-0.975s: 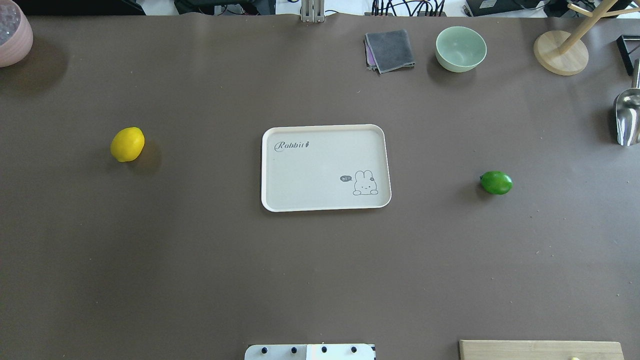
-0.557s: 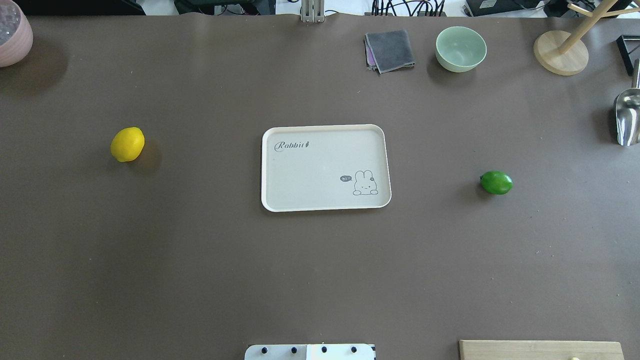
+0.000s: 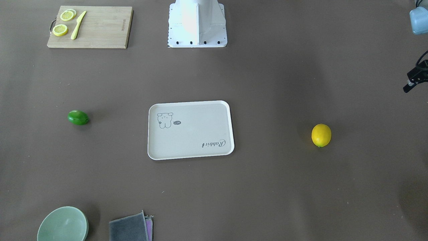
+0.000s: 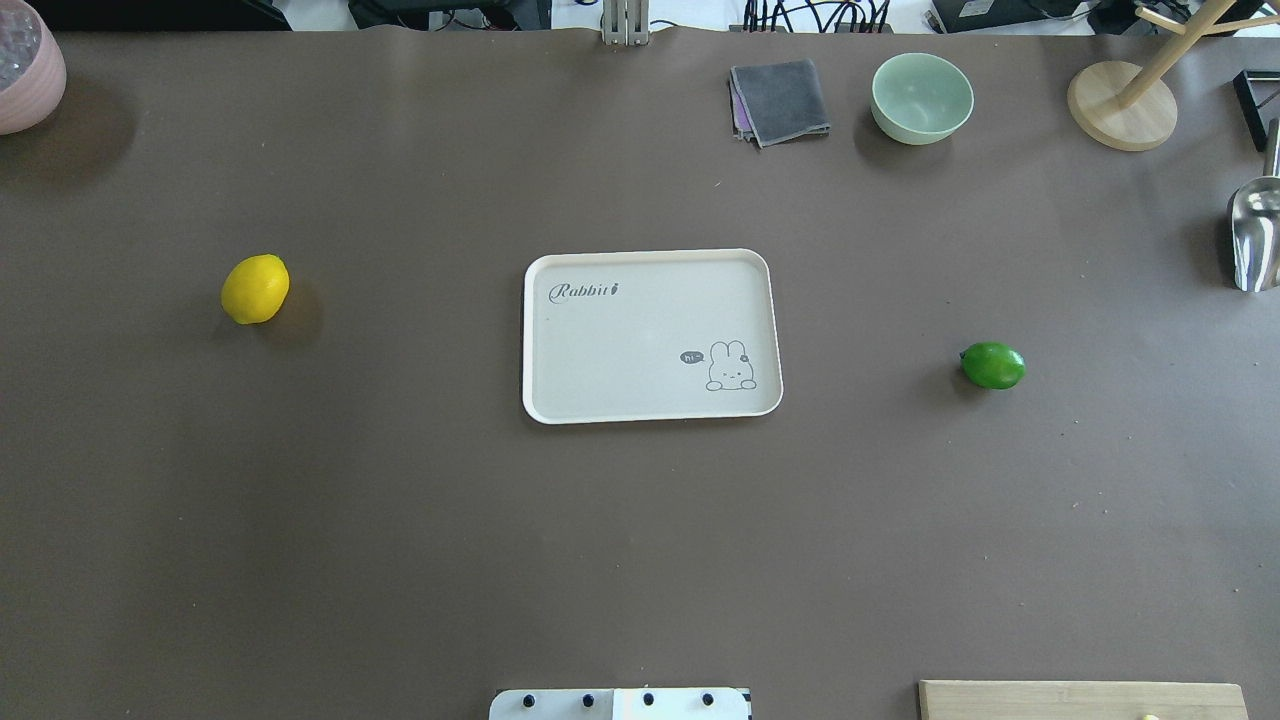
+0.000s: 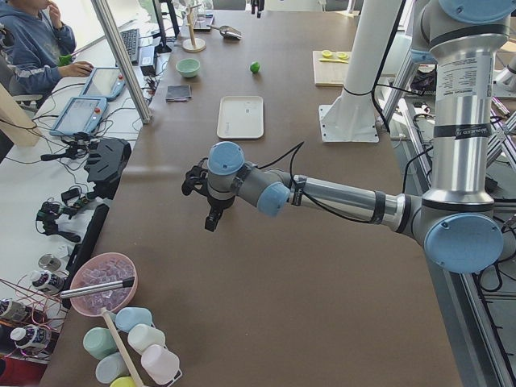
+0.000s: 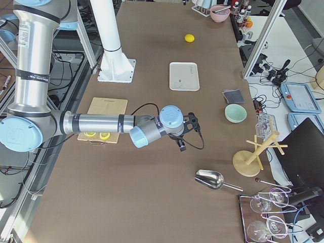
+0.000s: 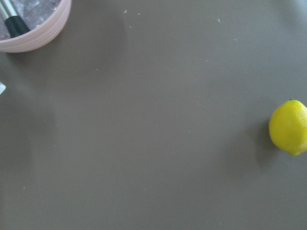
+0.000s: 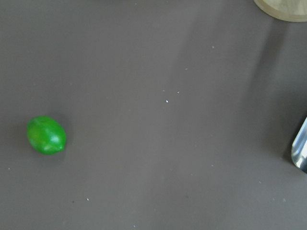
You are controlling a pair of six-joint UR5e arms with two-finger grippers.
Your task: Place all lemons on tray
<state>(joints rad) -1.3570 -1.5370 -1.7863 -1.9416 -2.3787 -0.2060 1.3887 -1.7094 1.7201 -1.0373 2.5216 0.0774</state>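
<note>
The left gripper (image 5: 211, 221) hangs above the table (image 4: 640, 560) at the end of the near arm in the left side view. From there I cannot tell how far it is open, and it has hold of neither fruit. Its wrist camera looks down on the table, with the yellow lemon (image 7: 289, 127) at the right edge of that view and a pink bowl (image 7: 29, 25) in the top left corner.

The right gripper (image 6: 182, 147) likewise hangs over the table in the right side view, and I cannot tell its opening either. Its wrist camera shows the green lemon (image 8: 46, 135) lying at the lower left, the edge of a metal scoop (image 8: 301, 152) at the right and the base of a wooden stand (image 8: 284, 8) at the top right.

Seen from overhead, the tray (image 4: 620, 340) sits in the middle of the table. The yellow lemon lies on the table well apart from it on the robot's left, and the green lemon lies well apart on the right. Neither touches the tray.

Along the far edge a grey cloth (image 4: 780, 100) lies just beside a pale green bowl (image 4: 921, 97). Near the robot's base, on its right, a wooden cutting board (image 3: 100, 28) carries two lemon slices (image 3: 60, 30) and a yellow knife (image 3: 77, 25)
</note>
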